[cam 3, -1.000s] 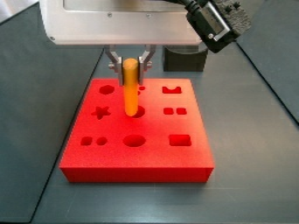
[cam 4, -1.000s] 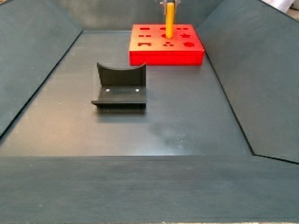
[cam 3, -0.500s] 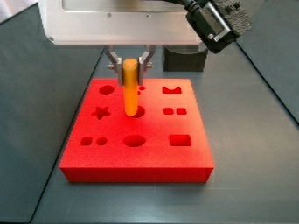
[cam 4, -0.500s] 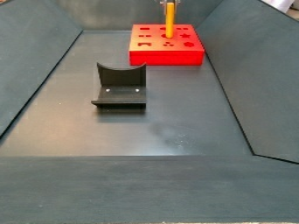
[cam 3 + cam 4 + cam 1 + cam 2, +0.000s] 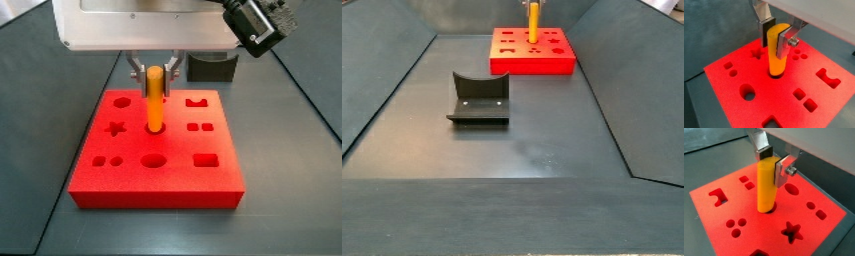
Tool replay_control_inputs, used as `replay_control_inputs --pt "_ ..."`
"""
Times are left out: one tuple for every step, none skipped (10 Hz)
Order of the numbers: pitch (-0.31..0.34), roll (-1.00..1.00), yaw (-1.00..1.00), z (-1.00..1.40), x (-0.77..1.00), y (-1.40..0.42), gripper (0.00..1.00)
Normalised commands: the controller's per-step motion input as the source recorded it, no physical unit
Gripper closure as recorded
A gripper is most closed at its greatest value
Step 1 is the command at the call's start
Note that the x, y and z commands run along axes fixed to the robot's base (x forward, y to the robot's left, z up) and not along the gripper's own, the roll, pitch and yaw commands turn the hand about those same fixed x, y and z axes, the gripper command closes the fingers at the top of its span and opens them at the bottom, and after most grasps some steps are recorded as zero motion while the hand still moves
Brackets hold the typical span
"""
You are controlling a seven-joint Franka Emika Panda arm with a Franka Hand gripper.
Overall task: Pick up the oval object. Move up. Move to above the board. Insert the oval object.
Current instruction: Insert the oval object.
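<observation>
The oval object [image 5: 777,50] was smooth orange-yellow. The board [image 5: 214,180] was bright red, its cutouts darker red. The gripper [image 5: 777,35] over it had silver fingers [image 5: 789,38] with dark pads. The fixture [image 5: 477,98] was dark grey.

The fixture [image 5: 477,98], a dark grey L-shaped bracket on a flat base plate, stands upright on the dark grey matte floor [image 5: 529,150]. Sloping dark grey walls [image 5: 382,95] rise along both sides of that floor.

Orange-yellow oval object [image 5: 776,52] upright in gripper [image 5: 777,37], tip just above red board [image 5: 731,92] cutout
</observation>
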Motion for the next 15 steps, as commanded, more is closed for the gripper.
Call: replay_control_inputs --pt "-0.049 -0.09 0.0 -0.13 0.02 -0.02 1.0" --pt "-0.079 -0.19 -0.01 -0.19 0.02 -0.06 1.0" --pt "-0.074 -0.16 0.0 -0.19 0.0 -0.05 1.0" --pt "-0.073 -0.15 0.0 -0.16 0.0 -0.03 1.0" --pt "-0.071 -0.14 0.0 -0.16 0.0 -0.01 1.0" --pt "-0.071 -0.1 0.0 -0.11 0.0 0.0 1.0" --pt "-0.08 -0.09 0.0 -0.05 -0.06 0.0 1.0" --pt "-0.081 -0.1 0.0 0.0 -0.16 0.0 1.0" --pt "-0.083 -0.13 0.0 0.14 -0.13 0.06 1.0" --pt "-0.09 -0.17 0.0 0.29 -0.04 0.07 1.0" --pt "-0.119 -0.23 0.0 0.3 0.0 0.02 1.0" --pt "-0.141 -0.3 0.0 0.05 0.0 0.0 1.0" --pt "-0.121 -0.3 0.0 0.0 0.01 0.0 1.0" --pt "-0.107 -0.24 0.0 -0.1 0.0 0.0 1.0" --pt "-0.076 -0.18 0.0 -0.1 0.0 0.0 1.0"
